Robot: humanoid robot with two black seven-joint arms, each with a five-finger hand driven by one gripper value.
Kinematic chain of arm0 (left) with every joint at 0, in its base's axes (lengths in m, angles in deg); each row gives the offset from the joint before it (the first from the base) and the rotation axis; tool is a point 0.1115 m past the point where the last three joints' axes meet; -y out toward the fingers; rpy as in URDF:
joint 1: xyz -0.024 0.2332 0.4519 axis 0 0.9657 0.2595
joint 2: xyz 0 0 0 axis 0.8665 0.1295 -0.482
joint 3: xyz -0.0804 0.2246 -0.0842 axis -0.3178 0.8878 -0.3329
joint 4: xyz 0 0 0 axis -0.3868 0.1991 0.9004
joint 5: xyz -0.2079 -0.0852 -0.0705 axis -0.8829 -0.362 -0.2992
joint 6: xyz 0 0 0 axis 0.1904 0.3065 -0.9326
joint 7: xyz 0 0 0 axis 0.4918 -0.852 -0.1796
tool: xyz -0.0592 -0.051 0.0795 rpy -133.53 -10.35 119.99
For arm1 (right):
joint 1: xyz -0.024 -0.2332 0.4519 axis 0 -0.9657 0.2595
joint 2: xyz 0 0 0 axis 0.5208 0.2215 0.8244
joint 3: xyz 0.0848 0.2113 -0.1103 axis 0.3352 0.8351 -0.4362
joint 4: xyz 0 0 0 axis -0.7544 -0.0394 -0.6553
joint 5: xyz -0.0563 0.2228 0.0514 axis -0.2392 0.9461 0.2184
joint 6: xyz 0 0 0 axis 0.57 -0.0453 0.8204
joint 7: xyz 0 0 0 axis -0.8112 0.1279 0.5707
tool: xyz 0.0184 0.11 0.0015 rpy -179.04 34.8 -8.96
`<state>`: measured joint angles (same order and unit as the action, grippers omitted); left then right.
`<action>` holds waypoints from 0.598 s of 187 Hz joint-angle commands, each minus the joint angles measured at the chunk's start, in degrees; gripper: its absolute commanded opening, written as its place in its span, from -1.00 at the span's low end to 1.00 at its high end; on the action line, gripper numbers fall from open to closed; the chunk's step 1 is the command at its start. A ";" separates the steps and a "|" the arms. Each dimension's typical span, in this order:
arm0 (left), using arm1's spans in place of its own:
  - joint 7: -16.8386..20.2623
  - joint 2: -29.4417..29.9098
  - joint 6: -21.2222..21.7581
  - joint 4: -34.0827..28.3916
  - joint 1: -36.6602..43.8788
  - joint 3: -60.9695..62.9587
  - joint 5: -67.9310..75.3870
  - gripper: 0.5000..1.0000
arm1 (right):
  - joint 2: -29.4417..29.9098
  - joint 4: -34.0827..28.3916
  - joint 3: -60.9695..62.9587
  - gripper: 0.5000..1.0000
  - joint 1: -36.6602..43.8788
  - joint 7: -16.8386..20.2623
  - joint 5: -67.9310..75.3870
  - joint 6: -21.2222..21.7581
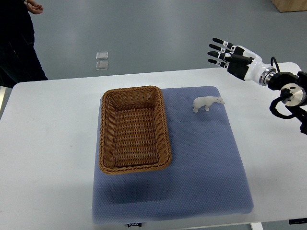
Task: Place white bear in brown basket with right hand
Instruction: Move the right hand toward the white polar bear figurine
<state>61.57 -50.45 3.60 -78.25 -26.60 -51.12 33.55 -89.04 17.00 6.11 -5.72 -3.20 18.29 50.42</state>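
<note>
My right hand (221, 51) hangs open and empty beyond the table's far right edge. The bear (207, 103) stands near the mat's far edge, long axis left-right, the basket (135, 129) to its left.

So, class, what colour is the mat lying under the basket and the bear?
Blue-grey with a fine dotted texture; the mat shows best in the top view.

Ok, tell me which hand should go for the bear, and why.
Right. The right hand hangs open above the table's far right, close to the white bear standing on the blue mat right of the brown basket. No left arm is in view.
</note>
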 commanded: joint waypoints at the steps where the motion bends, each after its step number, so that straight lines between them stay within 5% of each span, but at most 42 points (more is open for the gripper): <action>1: 0.02 0.00 0.00 -0.03 0.00 0.00 0.00 1.00 | 0.01 0.01 0.00 0.70 -0.07 0.00 0.00 0.01; 112: 0.02 0.00 0.00 0.14 -0.09 0.08 0.00 1.00 | 0.80 -0.52 -0.17 0.70 0.37 -0.53 -10.90 0.19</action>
<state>61.59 -50.45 3.63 -78.01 -26.69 -51.04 33.55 -88.63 16.64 5.85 -5.53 -3.42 10.91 50.42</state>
